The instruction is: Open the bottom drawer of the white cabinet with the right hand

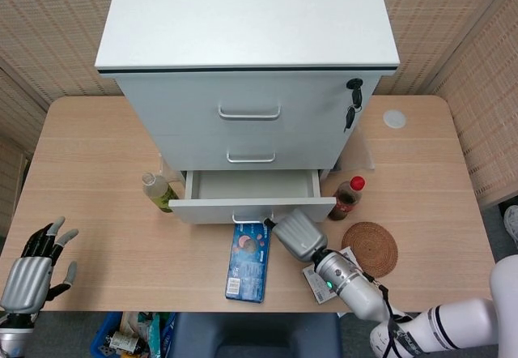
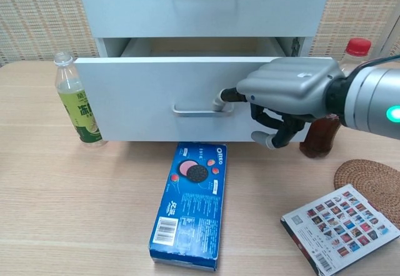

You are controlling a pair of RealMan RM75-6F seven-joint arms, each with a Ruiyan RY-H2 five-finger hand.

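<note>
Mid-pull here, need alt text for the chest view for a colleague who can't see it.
The right hand hooks a finger on the handle of the white cabinet's bottom drawer, which is pulled partly out. A cookie box lies in front, a green bottle to the left.

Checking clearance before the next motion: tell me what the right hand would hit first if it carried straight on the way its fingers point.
The right hand points left along the bottom drawer front, one finger hooked on the drawer handle. That handle comes first; beyond it possibly the green bottle, though depth is unclear.

White cabinet's (image 1: 247,74) bottom drawer (image 2: 169,98) stands pulled out.
</note>
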